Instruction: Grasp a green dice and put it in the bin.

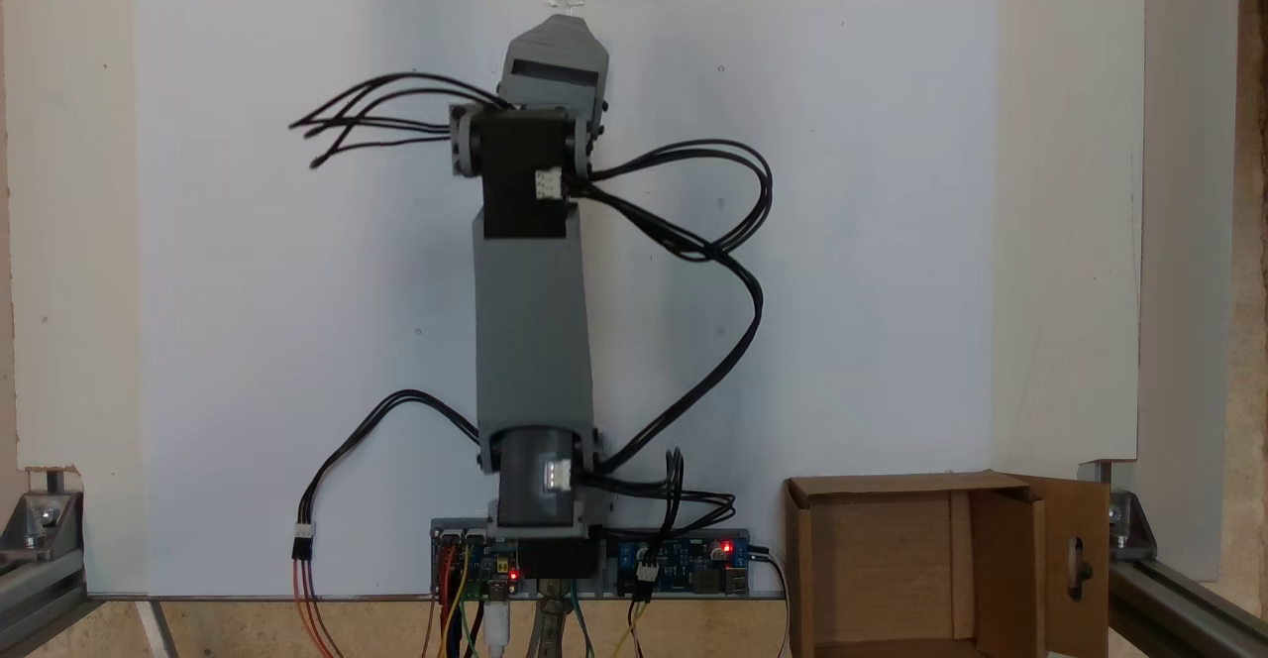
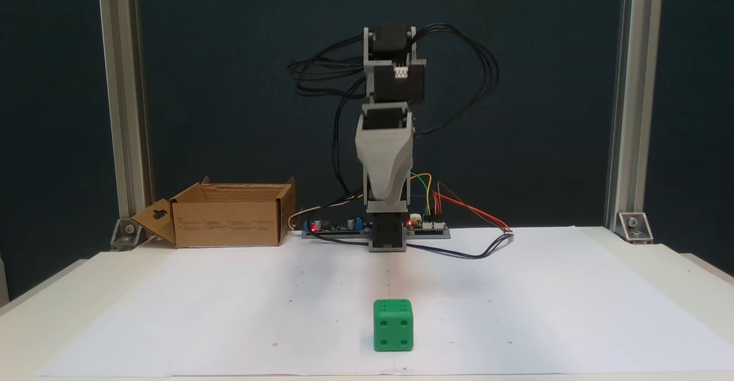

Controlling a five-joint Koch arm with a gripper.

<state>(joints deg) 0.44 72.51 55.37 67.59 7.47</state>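
Sitting on white paper sheet point(image 2: 229, 289) near front edge was green dice point(image 2: 393, 324) — bright green, rounded edges, four pips facing cam, more pips on top. Cube, so no long axis; front face square to cam. Bin point(image 2: 229, 220) — brown cardboard, flap w/ cut-out hole — stood well apart, back left in that fixed view. Nothing between dice & arm base. Gripper point(image 2: 385, 197) hung well out in front of base, pointing down; open or closed — couldn't tell.
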